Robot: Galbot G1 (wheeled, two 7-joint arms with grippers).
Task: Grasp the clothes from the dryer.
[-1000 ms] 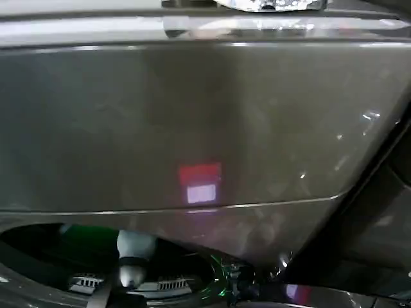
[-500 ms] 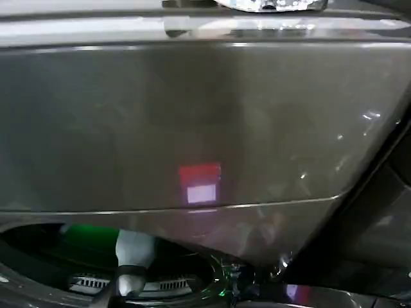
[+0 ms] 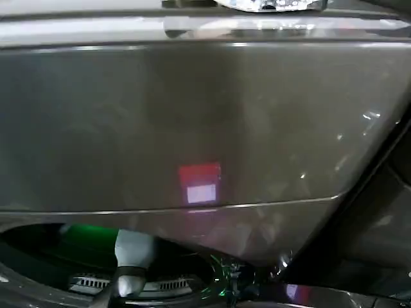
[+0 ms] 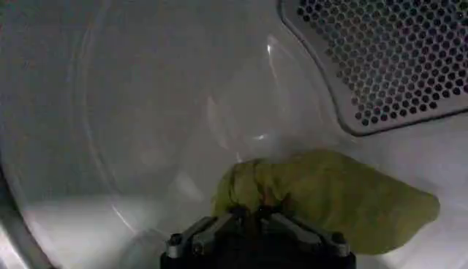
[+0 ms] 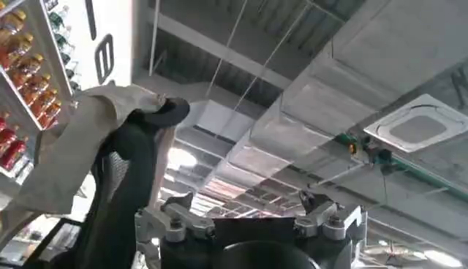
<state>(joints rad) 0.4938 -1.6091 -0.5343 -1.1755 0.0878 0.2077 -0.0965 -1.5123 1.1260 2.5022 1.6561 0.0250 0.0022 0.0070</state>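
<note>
The dryer [image 3: 192,115] is a dark bronze-grey machine with a small red-pink light [image 3: 200,173] on its front panel. My left arm [image 3: 133,247] reaches into the round drum opening [image 3: 38,247] at the lower left. Inside the pale drum [image 4: 146,131] lie the clothes [image 4: 344,194], a small lime-green bundle. My left gripper [image 4: 256,213] is shut on the bunched end of that fabric. My right gripper [image 5: 245,205] is open and holds nothing, pointing up at the ceiling away from the dryer.
A perforated metal panel [image 4: 387,58] sits on the drum's back wall above the bundle. The drum's curved wall closes in around the left gripper. Ceiling ducts [image 5: 351,88] and a shelf of bottles [image 5: 18,44] lie beyond the right gripper.
My left forearm has shifted slightly lower at the drum opening. The dryer's front looks the same.
</note>
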